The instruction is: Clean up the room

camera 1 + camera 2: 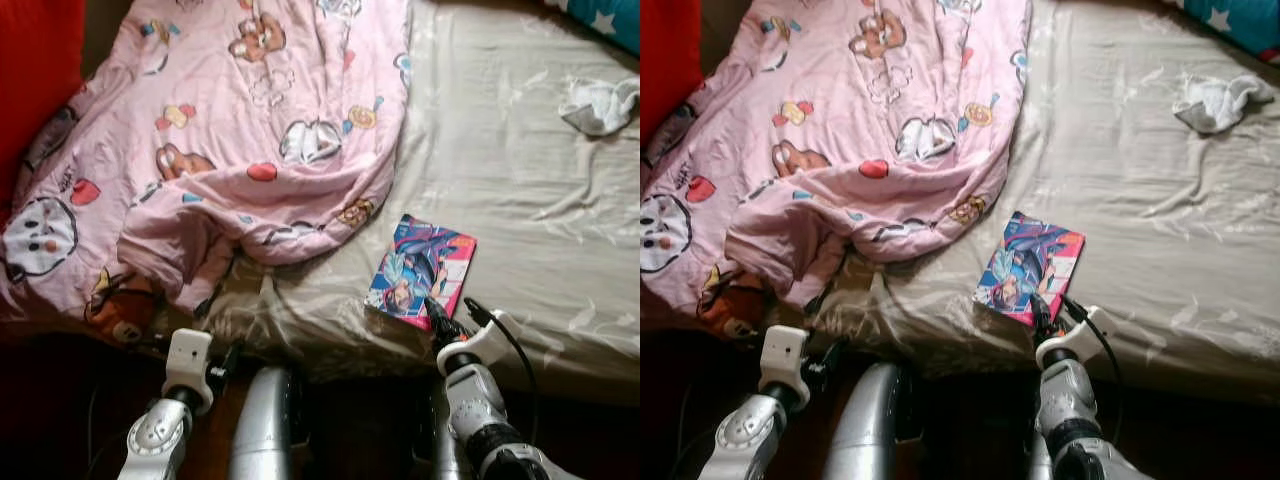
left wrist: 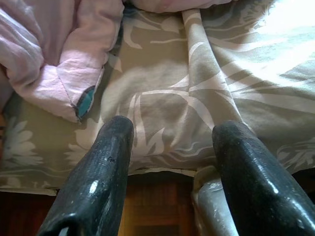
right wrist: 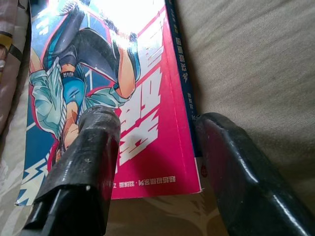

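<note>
A: Where is the comic book (image 1: 421, 272) now?

B: It lies flat on the bed (image 1: 520, 170), close to the front edge, just beside the pink blanket (image 1: 220, 130). The right gripper (image 1: 452, 314) is at its near corner, with jaws apart: one finger over the cover, the other beside the spine.

A: How to take it well?

B: I think it should go low, put one finger under the near edge and close on the spine corner, not push the book away over the sheet.

A: And the left gripper (image 2: 170, 147)?

B: Its jaws are apart too, holding nothing, near the front edge below the blanket. A white cloth (image 1: 600, 105) waits near the far right corner.
</note>
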Controlling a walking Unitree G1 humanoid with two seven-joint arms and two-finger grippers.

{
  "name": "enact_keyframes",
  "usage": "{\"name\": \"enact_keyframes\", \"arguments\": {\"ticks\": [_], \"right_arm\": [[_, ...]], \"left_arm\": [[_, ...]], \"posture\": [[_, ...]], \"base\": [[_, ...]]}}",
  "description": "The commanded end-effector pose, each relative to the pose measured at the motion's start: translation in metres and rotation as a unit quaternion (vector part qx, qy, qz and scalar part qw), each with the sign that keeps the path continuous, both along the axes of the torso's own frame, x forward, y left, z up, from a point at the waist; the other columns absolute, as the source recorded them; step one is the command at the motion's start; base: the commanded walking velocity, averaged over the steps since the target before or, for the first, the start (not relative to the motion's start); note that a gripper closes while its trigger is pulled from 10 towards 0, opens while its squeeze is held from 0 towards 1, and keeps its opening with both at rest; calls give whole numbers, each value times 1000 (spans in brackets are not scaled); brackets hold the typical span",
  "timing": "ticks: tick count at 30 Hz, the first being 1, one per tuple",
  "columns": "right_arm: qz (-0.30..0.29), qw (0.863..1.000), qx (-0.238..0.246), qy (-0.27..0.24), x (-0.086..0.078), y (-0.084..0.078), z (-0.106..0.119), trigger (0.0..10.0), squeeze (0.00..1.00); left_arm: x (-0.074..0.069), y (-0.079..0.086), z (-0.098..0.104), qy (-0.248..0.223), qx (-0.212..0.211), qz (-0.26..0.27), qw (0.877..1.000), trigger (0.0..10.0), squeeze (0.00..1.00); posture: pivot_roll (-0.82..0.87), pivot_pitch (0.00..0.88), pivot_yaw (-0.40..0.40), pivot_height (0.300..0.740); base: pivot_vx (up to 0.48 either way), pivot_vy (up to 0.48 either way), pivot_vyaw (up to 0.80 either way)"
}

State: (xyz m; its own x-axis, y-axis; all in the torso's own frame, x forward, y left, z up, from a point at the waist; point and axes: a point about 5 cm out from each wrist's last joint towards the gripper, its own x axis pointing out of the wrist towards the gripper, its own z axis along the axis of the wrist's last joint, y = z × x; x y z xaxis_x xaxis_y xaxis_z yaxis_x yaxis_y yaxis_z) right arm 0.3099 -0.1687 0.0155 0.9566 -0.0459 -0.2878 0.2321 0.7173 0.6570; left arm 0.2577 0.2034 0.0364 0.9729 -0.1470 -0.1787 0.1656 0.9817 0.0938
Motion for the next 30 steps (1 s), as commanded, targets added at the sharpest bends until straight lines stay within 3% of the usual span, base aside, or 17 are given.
{"name": "enact_keyframes", "arguments": {"ticks": [1, 18, 23, 30], "right_arm": [[11, 1000, 10, 25, -8, 7, -10, 10000, 0], [15, 995, 95, 32, -19, 15, -23, 10000, 0], [43, 994, 93, 45, -23, 24, -27, 10000, 0], [38, 993, 95, 51, -24, 21, -28, 10000, 0]], "left_arm": [[-10, 9, -8, 25, 15, 4, 1000, 10000, 0], [-16, 11, -4, 29, 27, -1, 999, 10000, 0], [-15, 9, -3, 29, 29, -5, 999, 10000, 0], [-17, 10, -2, 31, 33, -7, 999, 10000, 0]], "posture": [[117, 345, 162, 601], [143, 355, 178, 601], [147, 352, 178, 601], [158, 354, 183, 601]], "base": [[0, 0, 0], [0, 0, 0], [0, 0, 0], [0, 0, 0]]}}
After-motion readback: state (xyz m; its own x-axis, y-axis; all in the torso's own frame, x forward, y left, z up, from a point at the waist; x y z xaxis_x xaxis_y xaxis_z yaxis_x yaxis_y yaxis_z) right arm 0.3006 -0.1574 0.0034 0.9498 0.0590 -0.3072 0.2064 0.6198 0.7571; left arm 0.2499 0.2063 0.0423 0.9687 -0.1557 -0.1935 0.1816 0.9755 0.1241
